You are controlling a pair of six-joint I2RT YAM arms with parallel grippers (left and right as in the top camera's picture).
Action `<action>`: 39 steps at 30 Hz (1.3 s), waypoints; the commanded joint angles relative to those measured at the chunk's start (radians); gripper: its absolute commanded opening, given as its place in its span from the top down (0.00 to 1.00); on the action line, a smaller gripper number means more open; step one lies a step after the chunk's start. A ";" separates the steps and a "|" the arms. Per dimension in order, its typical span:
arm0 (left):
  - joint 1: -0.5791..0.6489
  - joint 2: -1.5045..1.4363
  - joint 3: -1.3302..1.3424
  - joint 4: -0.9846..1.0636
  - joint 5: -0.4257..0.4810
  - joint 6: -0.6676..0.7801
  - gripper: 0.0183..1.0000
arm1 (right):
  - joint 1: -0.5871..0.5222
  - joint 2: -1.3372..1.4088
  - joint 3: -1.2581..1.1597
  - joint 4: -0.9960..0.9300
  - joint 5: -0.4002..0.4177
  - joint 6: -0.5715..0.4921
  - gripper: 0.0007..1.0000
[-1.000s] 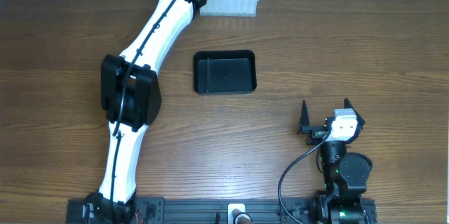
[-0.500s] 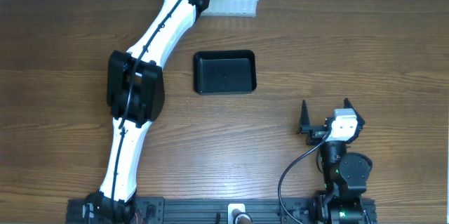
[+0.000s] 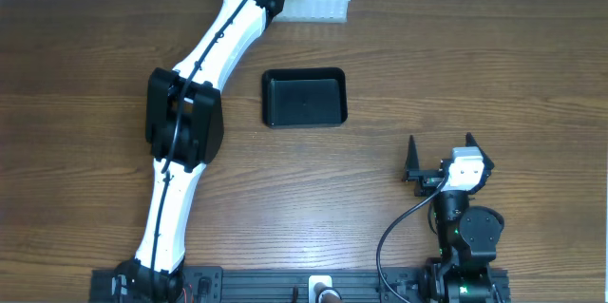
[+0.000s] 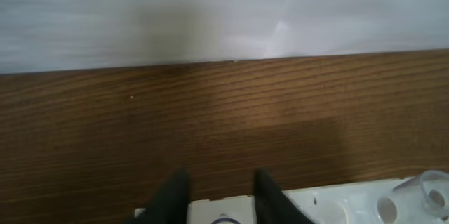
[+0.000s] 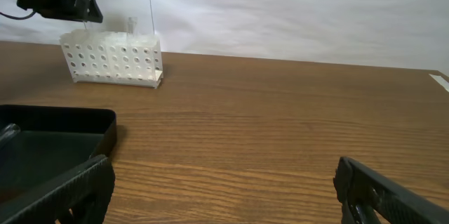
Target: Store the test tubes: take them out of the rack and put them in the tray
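One small shift: left claw (image 4: 219,178) edged farther over rack (image 3: 323,6) end.

The worktop (image 3: 494,75) is of brown wood, and its grain runs from the left edge to the right edge. Behind its far edge stands a plain white backdrop (image 5: 295,13). A small pale strip (image 5: 439,80) lies flat on the wood close to that far edge.
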 commanded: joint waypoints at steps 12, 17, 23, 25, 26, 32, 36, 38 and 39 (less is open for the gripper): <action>-0.003 0.011 0.010 0.006 0.007 0.008 0.89 | -0.006 -0.010 -0.005 -0.004 0.010 0.007 0.01; -0.003 0.007 0.047 -0.043 0.006 0.009 0.90 | -0.006 -0.010 -0.005 -0.004 0.010 0.007 0.01; -0.007 -0.008 0.112 -0.119 0.006 0.009 0.94 | -0.006 -0.010 -0.005 -0.004 0.010 0.007 0.01; -0.010 -0.025 0.112 -0.119 0.006 0.009 0.94 | -0.006 -0.010 -0.005 -0.004 0.010 0.007 0.01; -0.013 -0.034 0.112 -0.119 0.006 0.009 0.95 | -0.006 -0.010 -0.005 -0.004 0.010 0.007 0.01; -0.016 -0.102 0.112 -0.119 0.005 0.009 0.95 | -0.006 -0.010 -0.005 -0.004 0.010 0.007 0.01; -0.016 -0.156 0.112 -0.119 0.005 0.010 0.96 | -0.006 -0.010 -0.005 -0.004 0.010 0.007 0.01; -0.016 -0.184 0.112 -0.120 0.005 0.022 0.97 | -0.006 -0.010 -0.005 -0.004 0.010 0.007 0.01; -0.016 -0.196 0.112 -0.122 0.006 0.029 0.96 | -0.006 -0.010 -0.005 -0.004 0.010 0.007 0.01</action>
